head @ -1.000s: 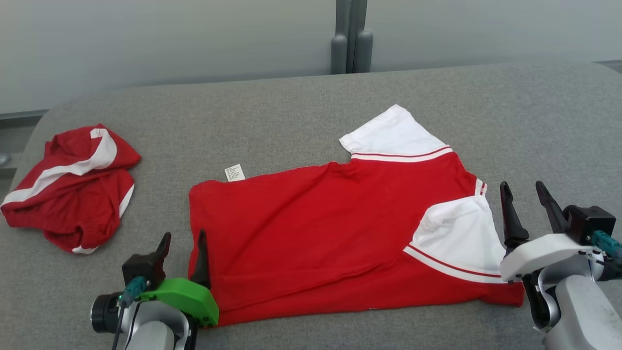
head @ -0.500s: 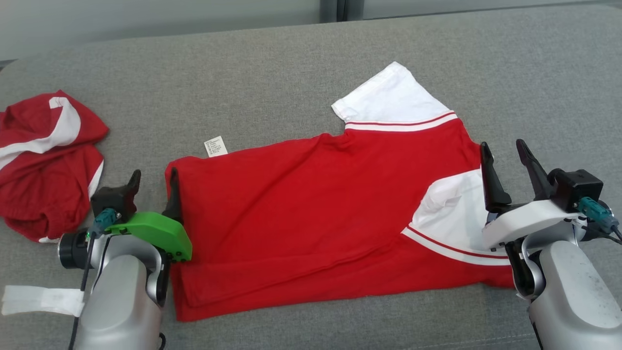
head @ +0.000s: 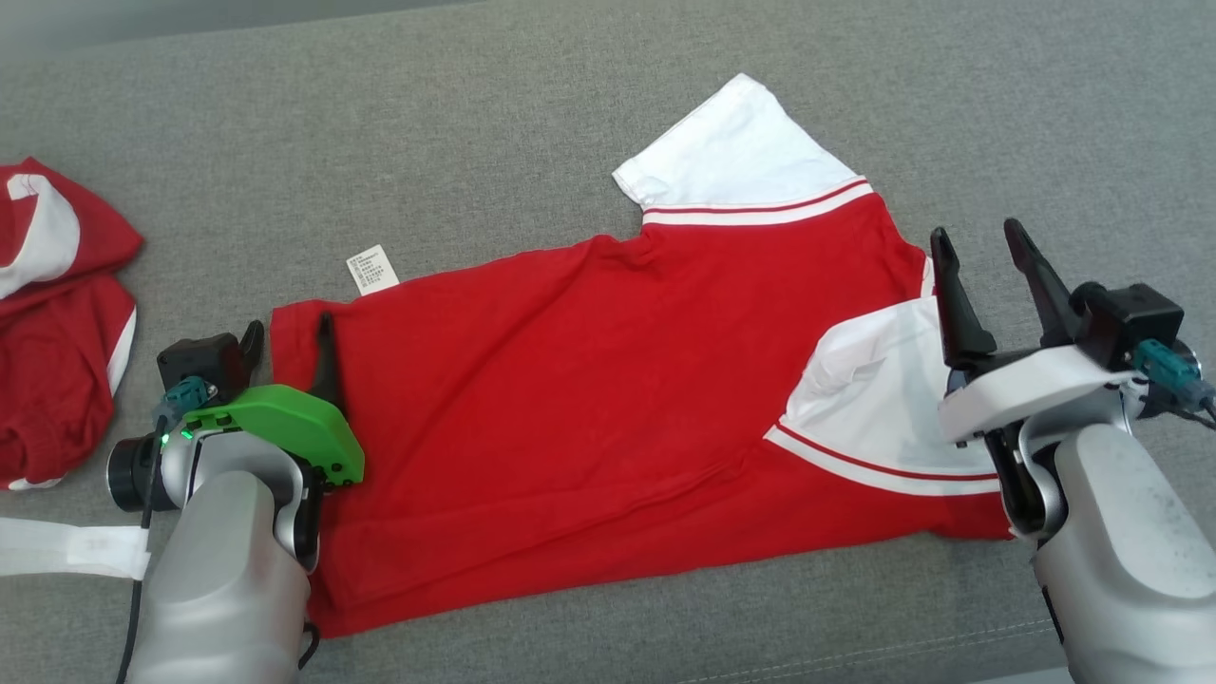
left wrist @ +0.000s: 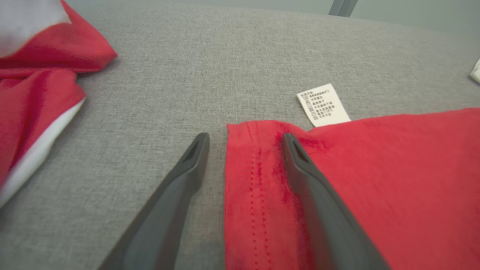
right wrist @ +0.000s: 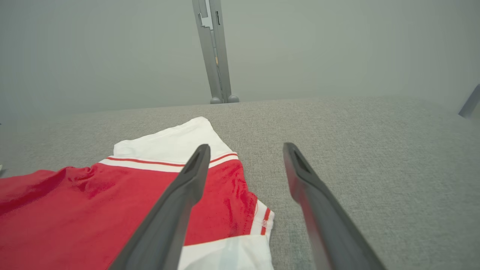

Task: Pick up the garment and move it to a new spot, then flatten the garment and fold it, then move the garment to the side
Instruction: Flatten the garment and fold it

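Your left hand and right hand both spread, empty, at opposite ends of the red garment.

Cloth of the garment: soft knit, matt; red body w/ fine creases, white sleeves in same knit, hem w/ visible stitch rows in left wrist view. Its care label: thin white tag, woven or papery, can't tell which, w/ printed txt. The second garment: same matt red/white cloth. The surface: grey woven fabric, coarse weave, matt. On left end effector & right end effector, fingers are dark plastic, smooth, matt. The green cover: plastic, slight sheen. The white cover: plastic, smooth, semi-matt. The right forearm: silver-grey shell, satin, speckled w/ scuffs. The post: grey, smooth, metal-looking.
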